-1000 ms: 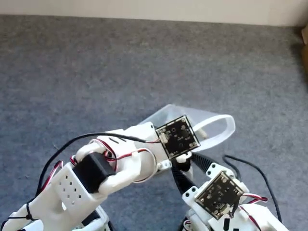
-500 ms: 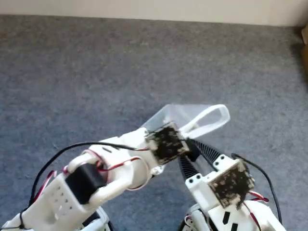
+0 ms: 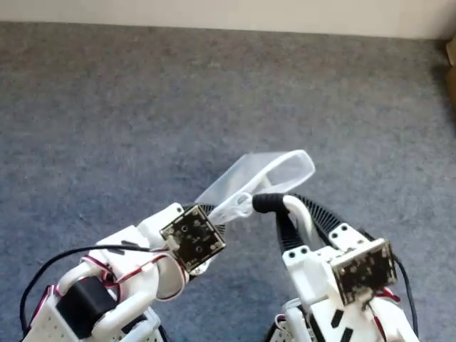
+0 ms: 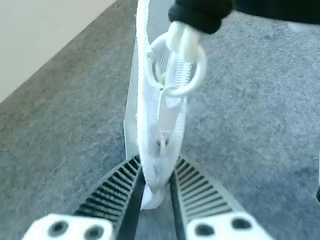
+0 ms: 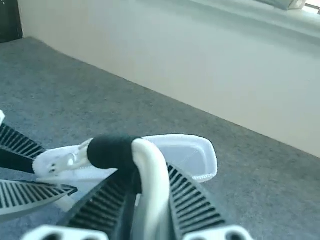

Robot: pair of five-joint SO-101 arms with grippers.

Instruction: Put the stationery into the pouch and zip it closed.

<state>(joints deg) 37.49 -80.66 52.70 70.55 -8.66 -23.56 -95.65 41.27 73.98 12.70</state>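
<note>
- Pouch (image 3: 260, 171) standing on edge at centre of high view, stretching between both grippers over grey surface (image 3: 107, 107).
- Left gripper (image 4: 157, 165) clamping narrow on pouch end.
- Right gripper (image 5: 145, 172) holding white black-tipped hook (image 5: 150, 165), tip meeting zipper ring (image 4: 201, 67).
</note>
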